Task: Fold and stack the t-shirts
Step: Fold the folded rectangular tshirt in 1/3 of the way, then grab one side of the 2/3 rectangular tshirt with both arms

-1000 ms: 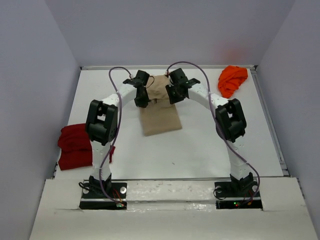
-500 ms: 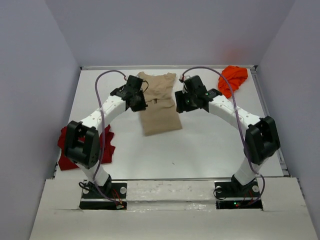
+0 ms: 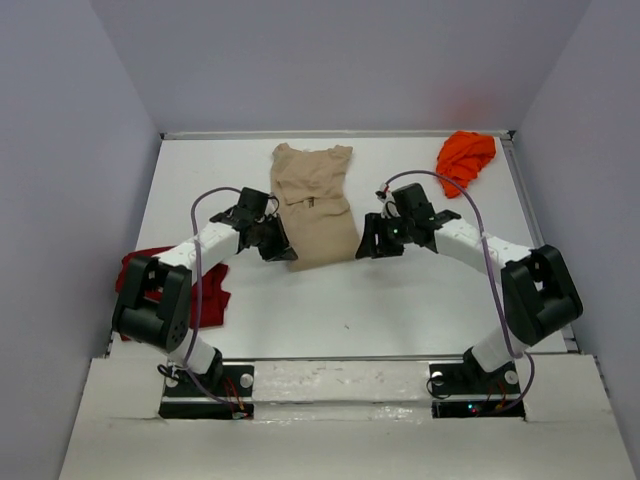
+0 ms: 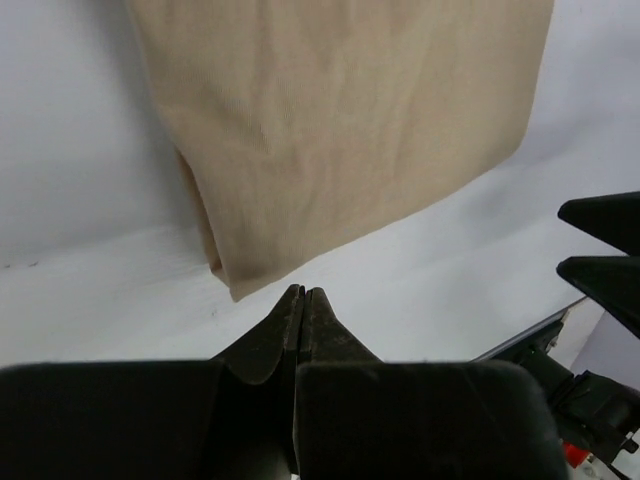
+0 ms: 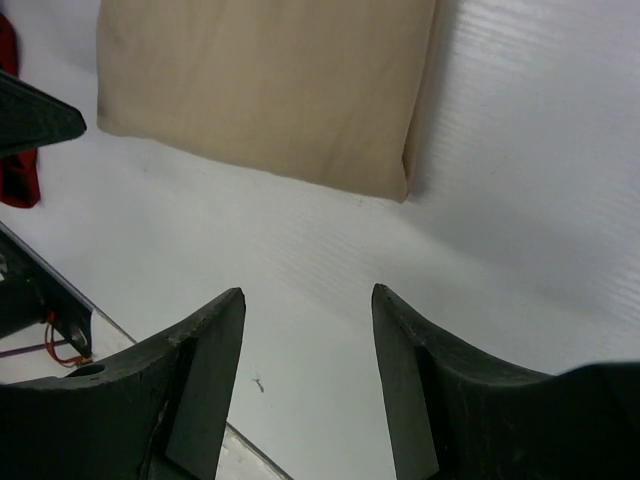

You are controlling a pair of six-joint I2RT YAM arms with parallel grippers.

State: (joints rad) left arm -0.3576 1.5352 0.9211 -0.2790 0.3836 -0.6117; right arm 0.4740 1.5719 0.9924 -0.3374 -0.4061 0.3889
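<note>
Got a big tan t-shirt [image 3: 314, 205] upper centre of the overhead view, folded into a long strip, collar end toward the top. Looks soft, light and floppy, so probably best pinched at both bottom corners and lifted together, or expect sag and unfolding. Then a dark red t-shirt [image 3: 213, 295] bunched at the left edge, half behind the arm, and an orange t-shirt [image 3: 466, 160] crumpled upper right. Left gripper [image 4: 303, 300] pinched together on nothing, just short of the tan shirt's lower left corner. Right gripper [image 5: 308, 300] spread fairly wide, empty, near the lower right corner.
</note>
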